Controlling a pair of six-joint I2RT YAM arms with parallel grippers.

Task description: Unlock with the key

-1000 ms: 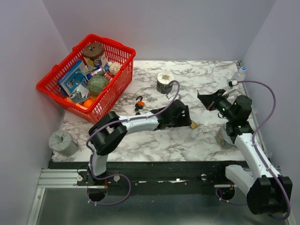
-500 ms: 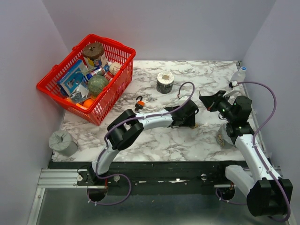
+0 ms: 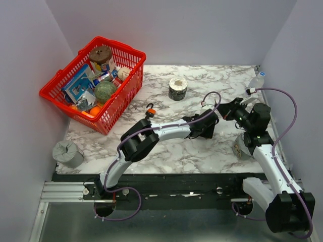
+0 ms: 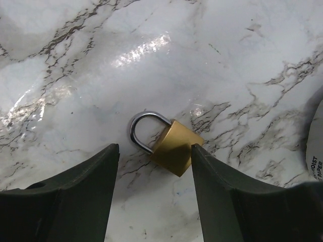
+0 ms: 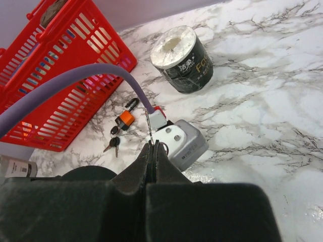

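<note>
Key [image 5: 148, 126]: a thin silvery blade pokes out from the pinched tips of the right gripper. Its head is hidden between the fingers. Gripping the head leaves the blade free, probably so it can enter a keyhole.

Right gripper [image 5: 153, 146]: clamped tight on the key. It hovers above the marble right of centre, with its tips aimed left toward the left gripper.

Brass padlock [image 4: 174, 147]: lies flat on the marble table [image 3: 166, 151] right of centre, under the left gripper. Its silver shackle is closed. No keyhole shows in any view.

Left gripper [image 4: 154, 151]: its jaws stand fairly wide, one on each side of the brass padlock. One finger [image 4: 217, 191] is right against the brass body, and the other is apart from the shackle. Nothing is gripped yet. It is probably placed this way to clamp the body and hold it steady for the key.

Left arm [image 3: 166, 130]: reaches from the near left across to the right of centre, ending just beside the right gripper.

Orange-and-black padlock [image 5: 125, 118]: lies to the left near the red basket [image 3: 60, 96], with spare black-headed keys [image 5: 114, 141] beside it. Neither gripper is at it.

Toilet roll [image 5: 181, 58]: stands upright in a black wrapper, farther back and well apart from both grippers.

Likely next step: grip the brass padlock, then turn it so its keyhole faces the blade.

Risk: the blade is thin and the lock small, so a slight misalignment could make the blade miss the keyhole.
</note>
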